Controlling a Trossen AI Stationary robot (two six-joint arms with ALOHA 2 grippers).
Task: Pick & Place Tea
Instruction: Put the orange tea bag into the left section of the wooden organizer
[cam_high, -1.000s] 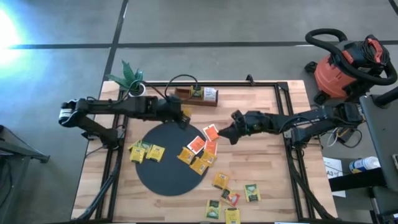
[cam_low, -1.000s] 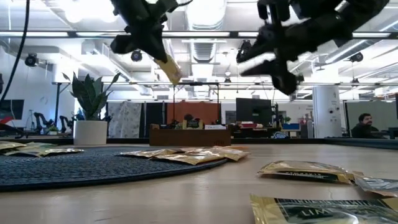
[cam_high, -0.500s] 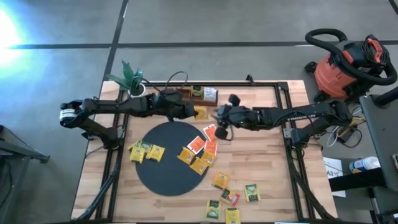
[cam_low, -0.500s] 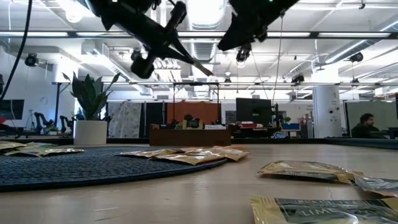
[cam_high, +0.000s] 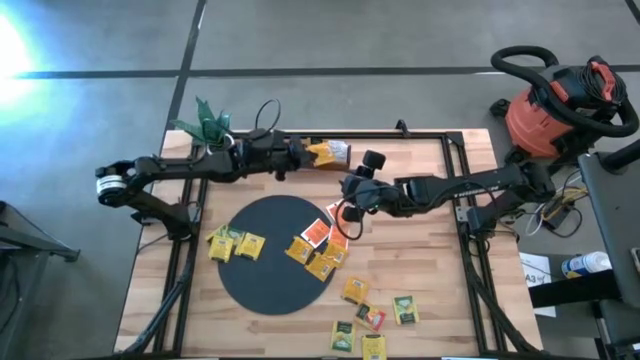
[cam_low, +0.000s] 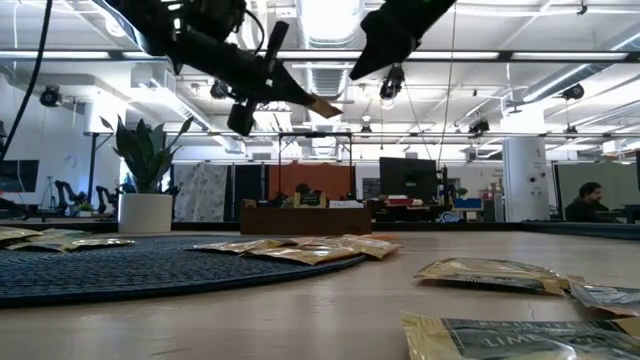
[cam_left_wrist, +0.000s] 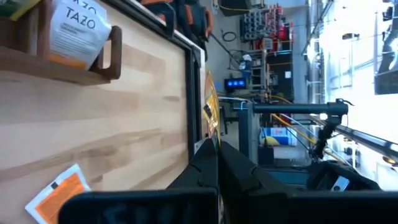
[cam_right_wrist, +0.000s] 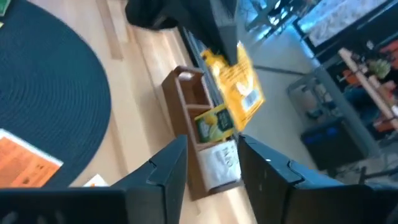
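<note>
Holding a yellow tea packet (cam_high: 322, 153) pinched by one edge in my left gripper (cam_high: 303, 155), lifted above the back of the table (cam_high: 430, 270), over the wooden tray (cam_right_wrist: 200, 134). In the left wrist view the packet (cam_left_wrist: 211, 112) shows edge-on between my closed fingers (cam_left_wrist: 208, 163). Grip is at the packet's margin, not its middle.

My right gripper (cam_high: 345, 190) hangs near the table's centre, fingers spread, nothing between them. Its wrist camera looks at the tray and the held packet (cam_right_wrist: 238, 84), close above the tray.

Rest of the tea: several packets on the black mat (cam_high: 262, 255) – yellow ones (cam_high: 240, 243) on its left side, a mixed orange and yellow cluster (cam_high: 322, 245) at its right edge. More loose packets (cam_high: 372, 318) lie on bare wood toward the front. A white packet (cam_left_wrist: 79, 32) and a green-yellow one (cam_right_wrist: 213, 124) already sit in tray slots.

Handling, my judgement:
- very light, thin, flexible foil or paper; bends rather than resists
- probably slick surface, so an edge pinch can slip or rotate
- flat on the table there's little to get under; take a raised edge or corner
- overlapping ones in the cluster risk coming up two at a time
- not fragile, but crushing the middle would crease it

Next move likely calls for dropping this one upright into a slot; a floppy packet may catch on the divider.
</note>
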